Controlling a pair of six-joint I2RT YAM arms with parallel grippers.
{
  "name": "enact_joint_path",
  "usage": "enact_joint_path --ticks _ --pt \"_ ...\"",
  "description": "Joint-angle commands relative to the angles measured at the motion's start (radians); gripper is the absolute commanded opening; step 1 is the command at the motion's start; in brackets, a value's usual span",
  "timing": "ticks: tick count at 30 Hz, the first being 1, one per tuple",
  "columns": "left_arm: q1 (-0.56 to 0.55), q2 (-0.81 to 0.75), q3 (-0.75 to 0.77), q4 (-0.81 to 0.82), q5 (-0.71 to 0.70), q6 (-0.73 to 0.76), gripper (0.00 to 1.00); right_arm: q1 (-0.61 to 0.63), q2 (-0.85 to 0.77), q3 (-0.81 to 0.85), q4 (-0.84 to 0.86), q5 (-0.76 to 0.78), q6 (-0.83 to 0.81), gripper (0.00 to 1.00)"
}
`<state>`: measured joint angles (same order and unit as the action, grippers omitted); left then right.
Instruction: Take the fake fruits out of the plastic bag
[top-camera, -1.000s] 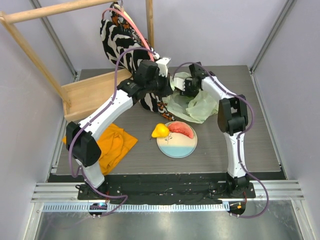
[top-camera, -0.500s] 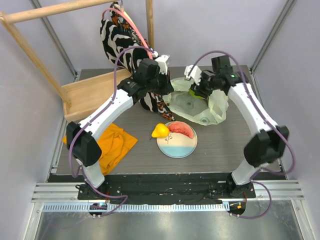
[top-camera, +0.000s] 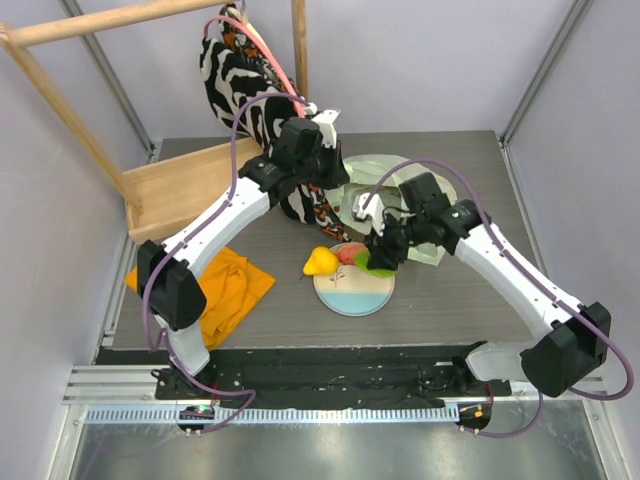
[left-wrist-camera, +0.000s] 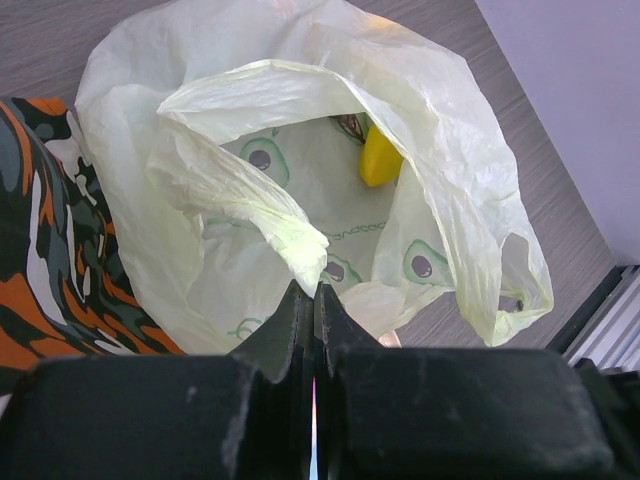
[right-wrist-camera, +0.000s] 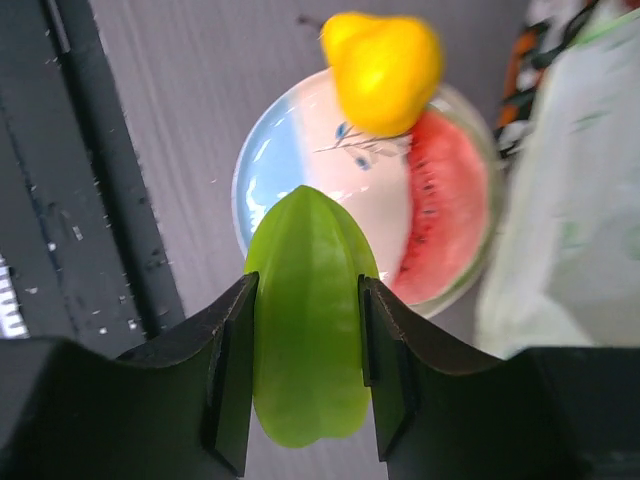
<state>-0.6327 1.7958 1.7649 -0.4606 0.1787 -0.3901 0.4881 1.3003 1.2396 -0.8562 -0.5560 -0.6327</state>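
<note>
Top view: right gripper (top-camera: 379, 257) hangs over the plate (top-camera: 350, 300), near the watermelon slice (top-camera: 352, 254) and pear (top-camera: 320, 262); left gripper (top-camera: 330, 186) sits at the plastic bag (top-camera: 378, 170) mouth. Left wrist: fingers pinched together on a bag fold; a yellow fruit (left-wrist-camera: 378, 158) lies inside. Right wrist: fingers clamped on the green fruit (right-wrist-camera: 308, 310). Risk: released high, its glossy ridged body may bounce off the plate or knock the pear away

Green fruit (right-wrist-camera: 308, 310): glossy, ridged, pointed oval; clamped between the right fingers (right-wrist-camera: 232, 370) above the plate (top-camera: 350, 296), toward its right edge.
Yellow pear (top-camera: 320, 261): lying against the plate's left rim.
Watermelon slice (top-camera: 362, 257): red, flat on the plate's far part.
Plastic bag (top-camera: 400, 185): pale green, crinkled, mouth open; just behind the plate; a fold pinched by the left fingers (left-wrist-camera: 280, 330).
Yellow fruit (left-wrist-camera: 378, 157): inside the bag.
</note>
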Motion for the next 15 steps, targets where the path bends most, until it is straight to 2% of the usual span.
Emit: enact_joint_path --ticks 1,10,15 --pt "0.007 -0.027 -0.001 0.048 -0.013 0.019 0.00 0.044 -0.003 -0.097 0.055 -0.025 0.122 0.13" --pt "0.007 -0.127 -0.110 0.051 -0.027 0.069 0.00 0.056 0.103 -0.201 0.273 0.152 0.350 0.15" --pt "0.008 -0.154 -0.134 0.048 -0.025 0.079 0.00 0.058 0.134 -0.264 0.327 0.248 0.378 0.15"
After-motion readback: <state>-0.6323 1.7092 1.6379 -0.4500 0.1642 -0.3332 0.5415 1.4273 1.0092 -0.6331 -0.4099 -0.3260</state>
